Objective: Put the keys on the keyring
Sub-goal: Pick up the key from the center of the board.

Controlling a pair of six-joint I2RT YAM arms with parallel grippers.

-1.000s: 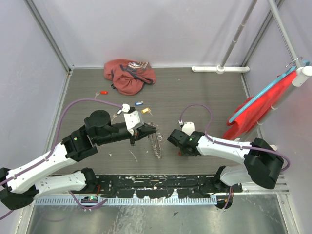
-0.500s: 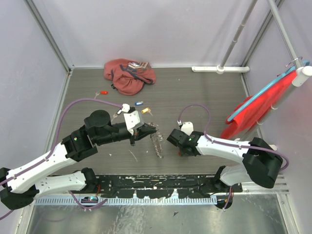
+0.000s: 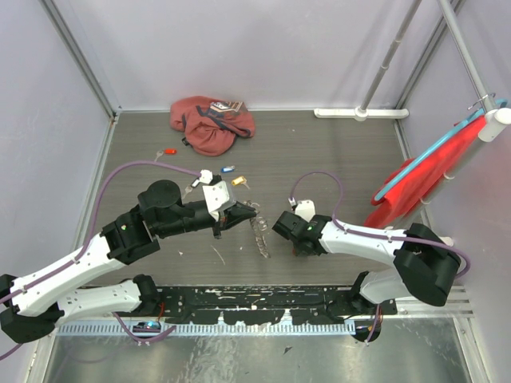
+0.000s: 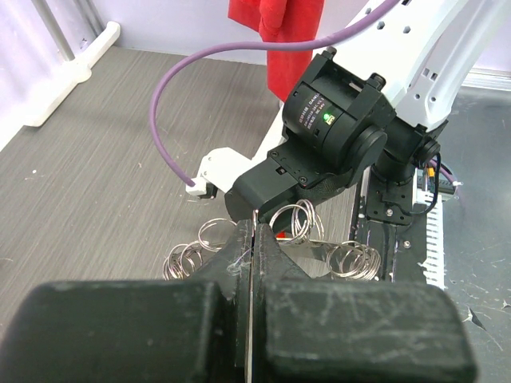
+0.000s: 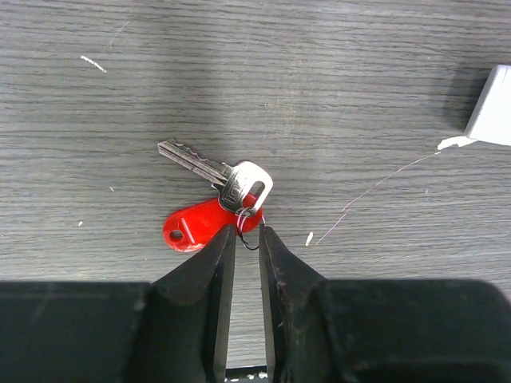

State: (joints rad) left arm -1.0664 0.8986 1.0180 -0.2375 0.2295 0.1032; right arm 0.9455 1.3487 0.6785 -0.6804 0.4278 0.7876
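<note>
Left gripper [image 3: 232,215]: fingers pressed flat together with no gap, clamped on the near end of the keyring.
Keyring [image 4: 297,220]: a string of linked silver split rings. It spreads just beyond the left fingertips, to both sides of them, high over the table [image 3: 343,152].
Right gripper [image 5: 243,238]: tips a narrow slit apart, pointed down at the table. A thin wire loop [image 5: 249,231] sits in the slit; whether the tips pinch it cannot be told.
Tagged key [image 5: 214,170]: a silver key lying flat just ahead of the right fingertips, blade angled away from them. Its red tag [image 5: 196,227] lies just beside one fingertip.
Loose keys: the red-headed key [image 3: 169,151], blue-headed key [image 3: 227,168] and yellow-headed key [image 3: 239,180] lie beyond the left gripper, the yellow one nearest it.
Cloth bag [image 3: 209,124]: reddish-pink, crumpled, well apart from both grippers, past the loose keys.
Grippers together: the right gripper's black body stands just past the keyring from the left fingertips.
</note>
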